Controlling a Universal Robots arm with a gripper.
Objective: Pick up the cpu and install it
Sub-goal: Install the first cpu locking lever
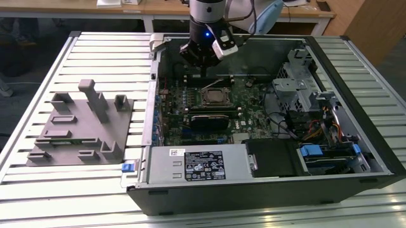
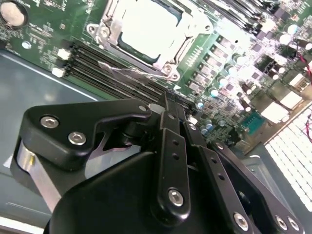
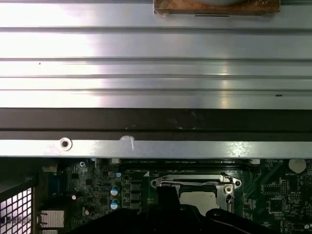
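In the exterior view, an open dark computer case point(image 1: 355, 137) lies on a ribbed, pale metal table point(image 1: 38, 190). The gripper point(image 1: 204, 71) hangs inside the case near its far wall, just above the green motherboard point(image 1: 174, 102), with the case walls close on the far side and open room toward the middle of the board. The cpu point(image 1: 216, 96) sits in the square socket frame point(image 1: 201, 100) just below the gripper, its pale top flat and apart from the fingers. A black heatsink block point(image 1: 208, 120) lies just nearer on the board. On the exterior view's left, a grey plastic fixture point(image 1: 79, 128) with upright blocks rests on the table, well apart from the case. A grey power supply point(image 1: 199, 164) fills the case's near edge.

In the second wrist view, the gripper's point(image 2: 168, 105) matte black linkage with bright screw heads fills the foreground; its fingers meet at a narrow point, jaws together and holding nothing. Beyond it the cpu point(image 2: 144, 27) shows silver-white, seated inside the socket frame point(image 2: 168, 66) with its metal rim. Dark memory slots point(image 2: 102, 63) run between the gripper and the socket.

In the first wrist view, the table's point(image 3: 156, 53) shiny ribs run above the case's dark rim point(image 3: 156, 122). The cpu point(image 3: 197, 197) lies in the socket frame point(image 3: 161, 183).
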